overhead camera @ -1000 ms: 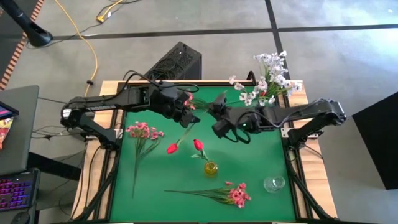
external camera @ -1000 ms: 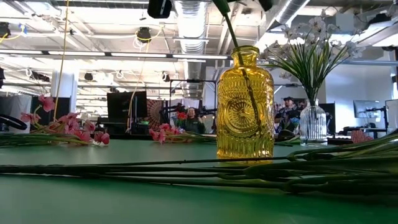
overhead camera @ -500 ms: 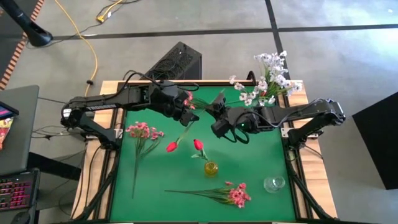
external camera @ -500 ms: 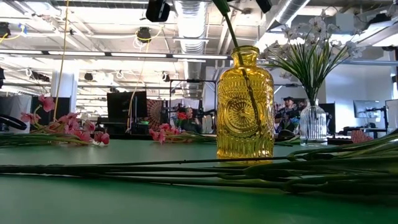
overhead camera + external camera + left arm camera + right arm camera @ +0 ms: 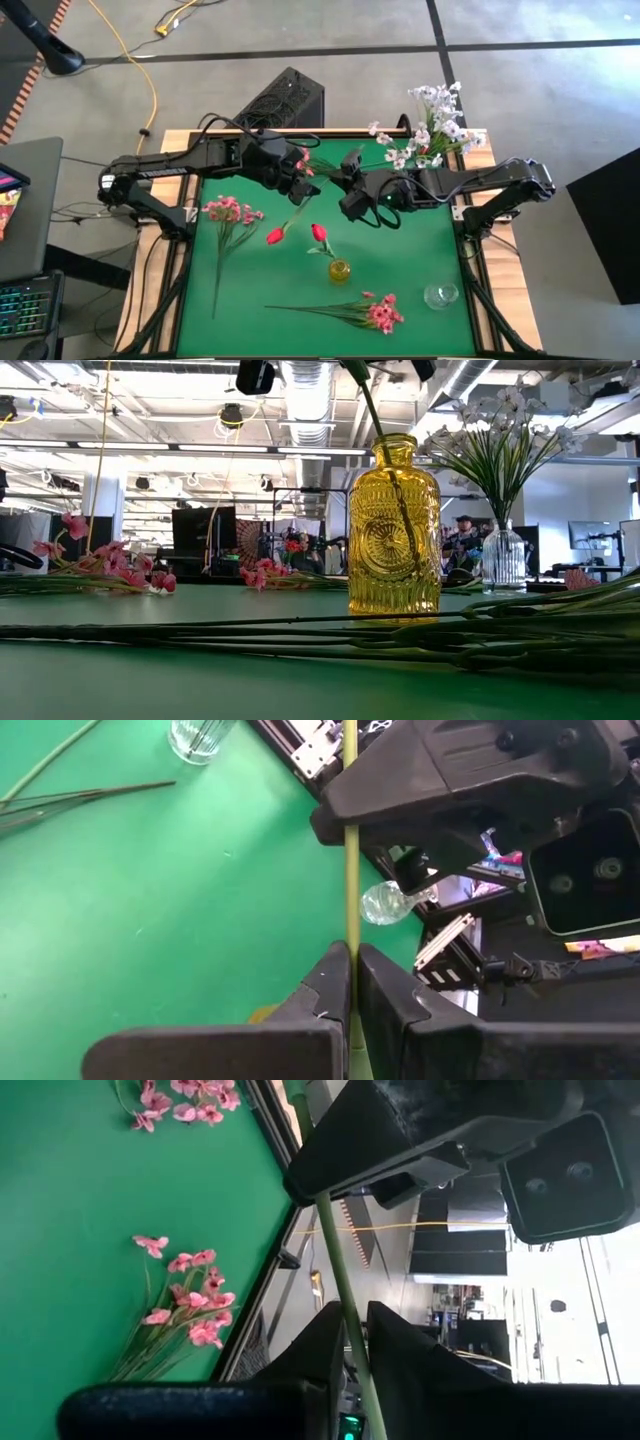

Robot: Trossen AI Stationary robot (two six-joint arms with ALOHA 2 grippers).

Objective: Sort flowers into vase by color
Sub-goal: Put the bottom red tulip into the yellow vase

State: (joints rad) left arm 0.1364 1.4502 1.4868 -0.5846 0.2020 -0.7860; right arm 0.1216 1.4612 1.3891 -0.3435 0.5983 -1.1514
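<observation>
Both grippers hang over the far middle of the green table (image 5: 250, 300), each shut on one flower's green stem (image 5: 351, 870). My left gripper (image 5: 300, 188) (image 5: 352, 960) and my right gripper (image 5: 348, 172) (image 5: 355, 1320) face each other a short way apart. The stem runs between them and on past the left gripper, slanting down to a red bud (image 5: 276, 237) above the table. A second red flower (image 5: 318, 233) stands with its stem in the yellow vase (image 5: 340, 270) (image 5: 393, 525). My left gripper pinches the green stem (image 5: 351, 925) between its two fingers, coming from the table's left with the fingers along the stem. The stem is lifted clear, and the bud end hangs beyond this gripper toward the near left. My right gripper pinches the same stem (image 5: 340, 1280) between its two fingers, from the table's right and a short way from the left gripper's hold. The stem runs straight from its fingers to the left gripper.
Pink sprays lie at the left (image 5: 230, 212) and near the front edge (image 5: 380, 315). An empty clear vase (image 5: 440, 295) stands at the near right. White flowers (image 5: 440, 115) stand in a clear vase (image 5: 503, 555) at the far right corner, with a white spray (image 5: 395, 152) beside them.
My right gripper's fingers have drawn together on the stem. Both arms have stayed where they were, and the flower has kept its place.
</observation>
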